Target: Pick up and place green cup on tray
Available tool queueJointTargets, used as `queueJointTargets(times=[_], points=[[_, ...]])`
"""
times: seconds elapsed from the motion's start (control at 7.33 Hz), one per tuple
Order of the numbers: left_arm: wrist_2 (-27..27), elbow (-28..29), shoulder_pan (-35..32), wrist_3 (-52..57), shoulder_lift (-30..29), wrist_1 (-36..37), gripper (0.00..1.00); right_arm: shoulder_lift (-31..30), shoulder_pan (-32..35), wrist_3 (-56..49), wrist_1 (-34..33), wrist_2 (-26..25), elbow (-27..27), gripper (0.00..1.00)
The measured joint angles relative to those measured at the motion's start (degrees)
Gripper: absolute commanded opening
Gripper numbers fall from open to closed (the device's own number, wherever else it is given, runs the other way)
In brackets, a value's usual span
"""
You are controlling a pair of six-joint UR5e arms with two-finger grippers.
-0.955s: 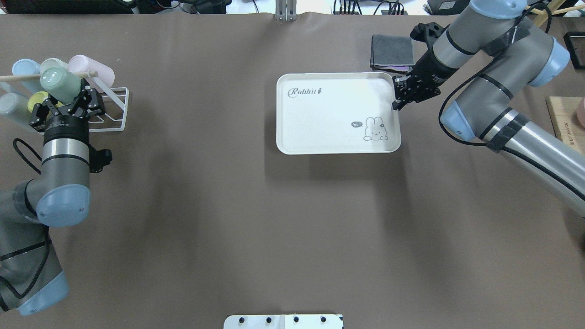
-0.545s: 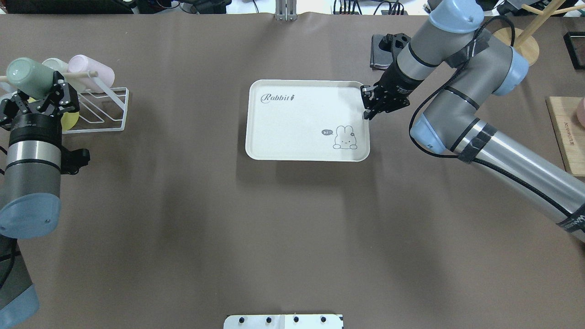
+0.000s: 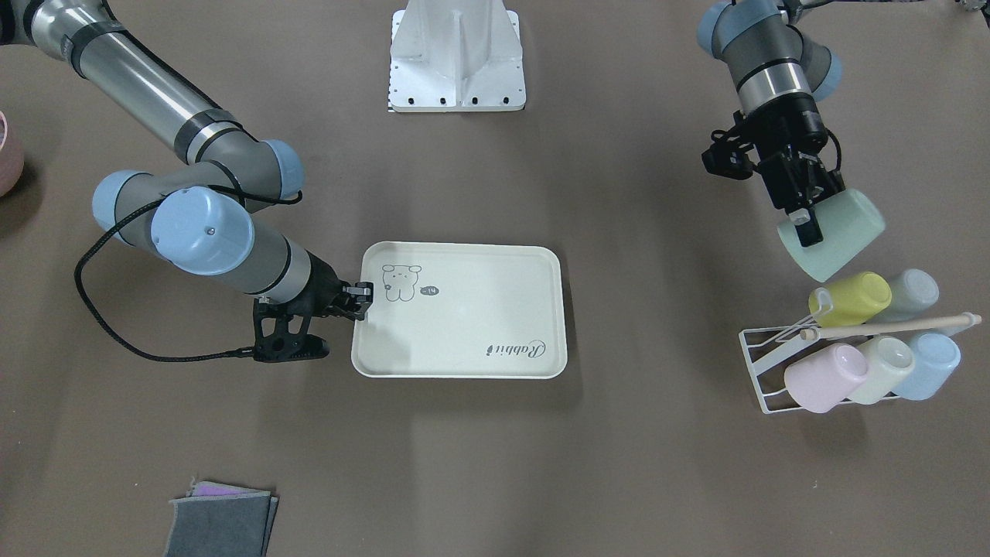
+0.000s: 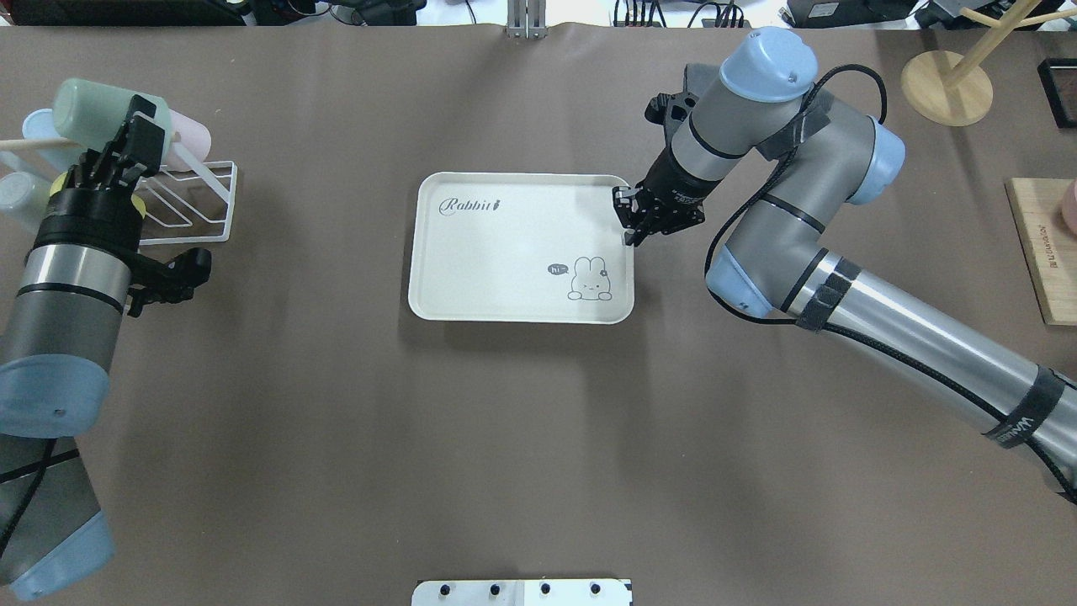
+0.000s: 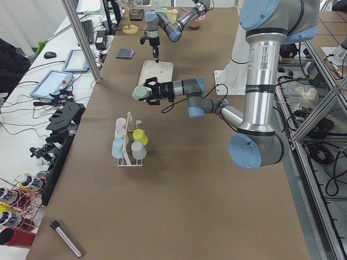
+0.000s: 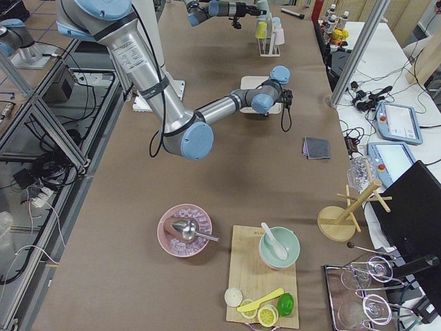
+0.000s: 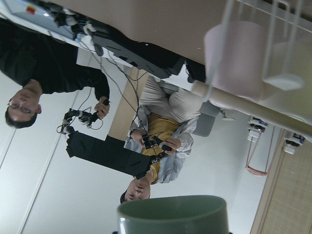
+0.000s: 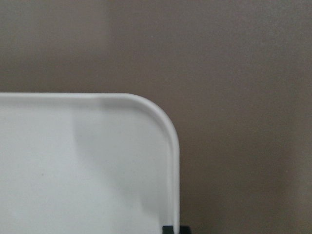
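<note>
The green cup (image 4: 91, 108) is held on its side in the air by my left gripper (image 4: 135, 139), above the far left table edge near the cup rack. It also shows in the front view (image 3: 834, 232) and at the bottom of the left wrist view (image 7: 173, 214). The cream tray (image 4: 505, 252) with the "Rabbit" script is held in the air above the table's middle. My right gripper (image 4: 629, 227) is shut on the tray's right rim near the far corner. The right wrist view shows that tray corner (image 8: 97, 161).
A white wire rack (image 3: 762, 363) holds a pink cup (image 3: 824, 377), a whitish cup (image 3: 882, 370), a blue cup (image 3: 928, 356) and a yellow-green cup (image 3: 851, 298). A grey cloth (image 3: 224, 526) lies beyond the tray. A wooden stand (image 4: 947, 76) and a cutting board (image 4: 1043, 244) are at the right.
My right gripper has carried the tray leftward and toward the robot. My left gripper has pulled the green cup off the rack, lifted it and turned it.
</note>
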Motion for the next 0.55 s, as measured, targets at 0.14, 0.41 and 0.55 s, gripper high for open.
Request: queueJointTargets(times=[0.14,0.41,0.55], points=[[-3.63,0.56,-0.05,-9.87,-2.91,-1.18,0.19,-0.15,-0.72,0.16,0.12,-0.42,0.31,0.0],[-11.79,1.34,0.0,-31.1,-7.44,-4.57,0.13,-1.0,-2.04,0.23,0.25,-1.07,1.65,0.0],[-15.64,2.99,0.53,-41.23,-9.11,-8.01,0.12,-1.32,-2.71,0.24,0.29,-1.49,1.95,0.0]])
